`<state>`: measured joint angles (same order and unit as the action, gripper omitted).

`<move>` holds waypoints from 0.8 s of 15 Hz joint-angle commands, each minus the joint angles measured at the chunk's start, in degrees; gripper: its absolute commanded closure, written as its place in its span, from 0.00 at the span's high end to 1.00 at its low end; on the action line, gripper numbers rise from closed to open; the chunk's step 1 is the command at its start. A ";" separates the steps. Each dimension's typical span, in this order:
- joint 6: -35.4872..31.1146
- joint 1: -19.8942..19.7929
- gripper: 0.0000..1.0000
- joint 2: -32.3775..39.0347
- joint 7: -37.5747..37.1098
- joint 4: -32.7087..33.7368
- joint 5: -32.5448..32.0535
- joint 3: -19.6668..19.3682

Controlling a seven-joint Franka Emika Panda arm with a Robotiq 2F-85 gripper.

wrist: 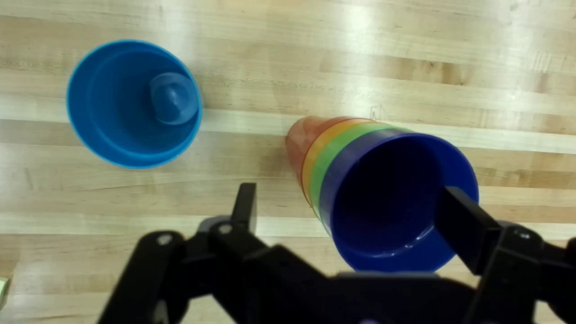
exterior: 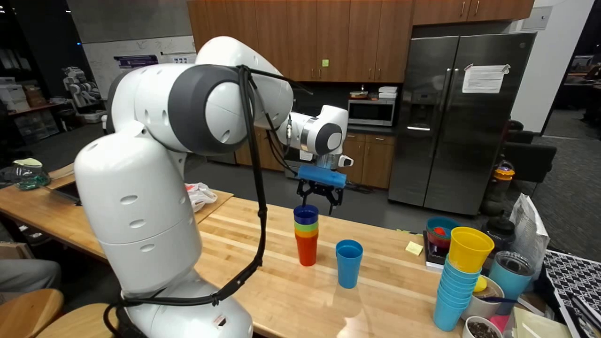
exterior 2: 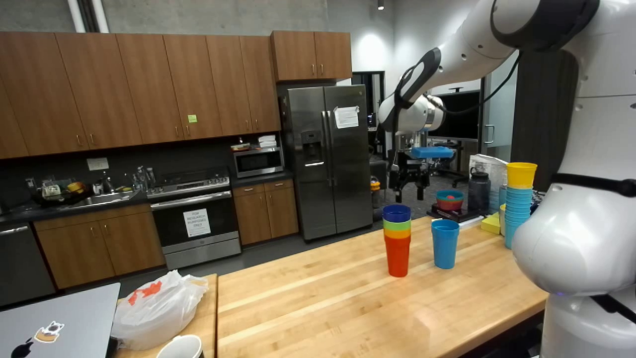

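Four stacked cups (wrist: 382, 193) stand on the tabletop (wrist: 252, 90) right of centre in the wrist view, one finger (wrist: 468, 225) hiding part of the top rim; contact is unclear. The wide-spread gripper (wrist: 347, 198) holds nothing. A blue cup (wrist: 112, 108) sits upper left; a pale scrap (wrist: 3, 289) lower left is cut off.

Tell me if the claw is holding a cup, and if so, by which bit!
Nothing is held: the claw is open near the top of the cup stack. That stack and the single blue cup both stand on the table.
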<state>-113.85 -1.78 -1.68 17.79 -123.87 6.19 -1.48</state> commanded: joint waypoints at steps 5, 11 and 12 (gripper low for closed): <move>-0.78 -0.13 1.00 -1.14 0.40 -2.27 1.29 -0.54; -0.85 -0.20 1.00 -0.87 0.71 -2.71 2.50 -0.74; -0.86 -0.22 1.00 -0.79 0.78 -2.68 2.67 -0.77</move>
<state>-114.13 -1.87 -1.68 17.79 -125.77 7.36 -1.86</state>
